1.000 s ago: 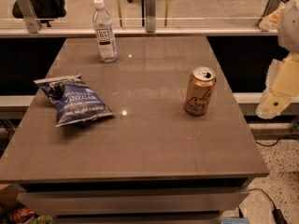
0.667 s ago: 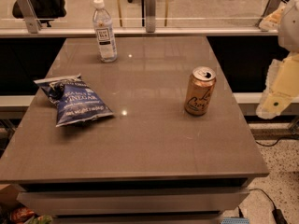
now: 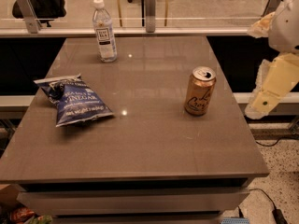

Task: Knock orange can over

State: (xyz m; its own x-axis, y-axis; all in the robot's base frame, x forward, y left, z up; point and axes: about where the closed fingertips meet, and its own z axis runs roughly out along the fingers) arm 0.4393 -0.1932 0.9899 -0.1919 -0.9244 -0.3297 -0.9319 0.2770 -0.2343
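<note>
The orange can (image 3: 200, 91) stands upright on the right part of the grey table (image 3: 149, 143), its silver pull-tab top facing up and dark script on its side. My gripper (image 3: 272, 87) is a pale cream shape at the right edge of the camera view, off the table's right side and well apart from the can, roughly level with it.
A clear water bottle (image 3: 104, 31) stands upright at the table's far left. A blue chip bag (image 3: 74, 99) lies on the left side. A glass railing with metal posts (image 3: 149, 9) runs behind the table. A cable (image 3: 268, 202) lies on the floor at the lower right.
</note>
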